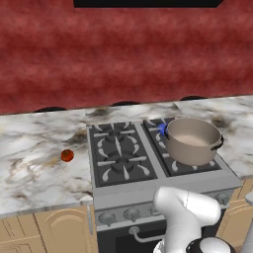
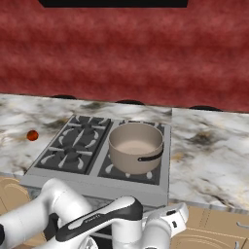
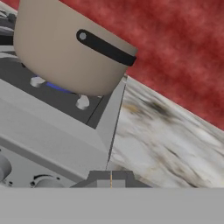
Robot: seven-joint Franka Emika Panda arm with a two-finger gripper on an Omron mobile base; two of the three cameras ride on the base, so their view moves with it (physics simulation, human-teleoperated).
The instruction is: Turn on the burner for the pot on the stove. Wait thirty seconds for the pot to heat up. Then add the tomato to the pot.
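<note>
The grey-tan pot (image 1: 192, 141) (image 2: 135, 146) stands on the right side of the stove (image 1: 121, 185) (image 2: 73, 148), pale and empty inside. A blue flame glow marks the burner (image 1: 162, 128) (image 3: 57, 87) under it. The tomato (image 1: 67, 155) (image 2: 32, 135) lies on the marble counter left of the stove. In the hand view my gripper (image 3: 110, 178) is shut with nothing in it, low in front of the stove's right front corner. The pot (image 3: 65, 48) with its dark side handle rises above it to the left.
Round knobs (image 1: 132, 214) (image 3: 43, 181) line the stove's front panel above the bar handle (image 1: 141, 236). Marble counter (image 1: 34, 173) (image 2: 209, 160) runs on both sides, and a red wall stands behind. My white arm (image 1: 188, 217) (image 2: 97, 214) hangs low before the oven.
</note>
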